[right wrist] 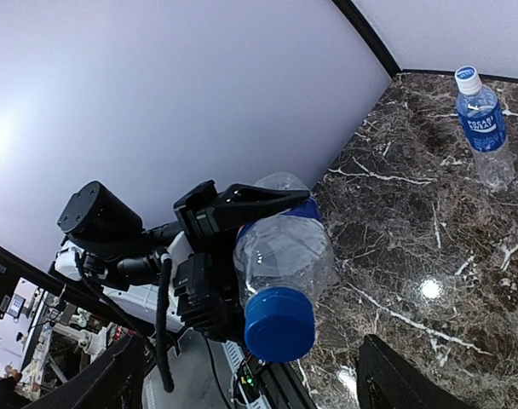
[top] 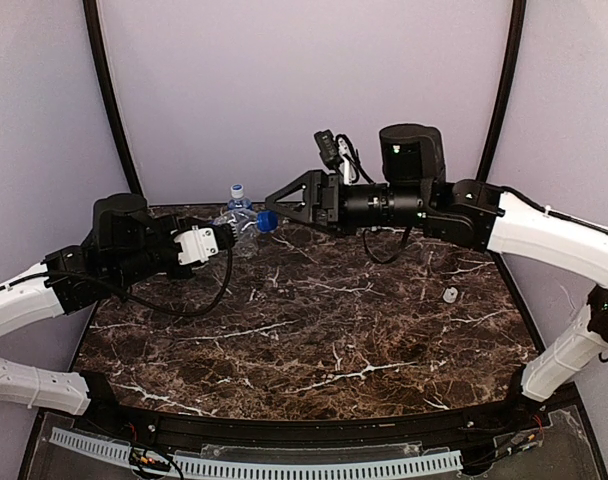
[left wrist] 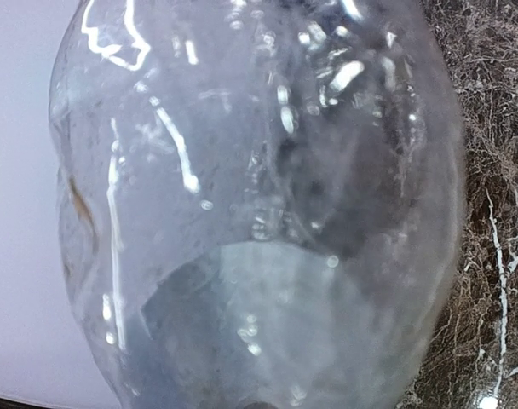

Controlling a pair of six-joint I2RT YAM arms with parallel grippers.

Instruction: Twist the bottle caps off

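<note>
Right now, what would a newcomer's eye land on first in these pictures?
A blue cap on a clear bottle, held sideways at back left by the left claw, faces the open right claw. A blue-labelled bottle stands behind them; a loose white cap lies on the table at right.

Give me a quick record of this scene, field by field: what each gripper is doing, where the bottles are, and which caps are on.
left gripper: shut on the blue-capped bottle, held sideways above the table
blue cap: on its bottle, pointing toward the right gripper
right gripper: open, close to the blue cap, not gripping it
blue-label bottle: upright near the back of the table, white cap on
loose white cap: lying on the table, right side
</note>
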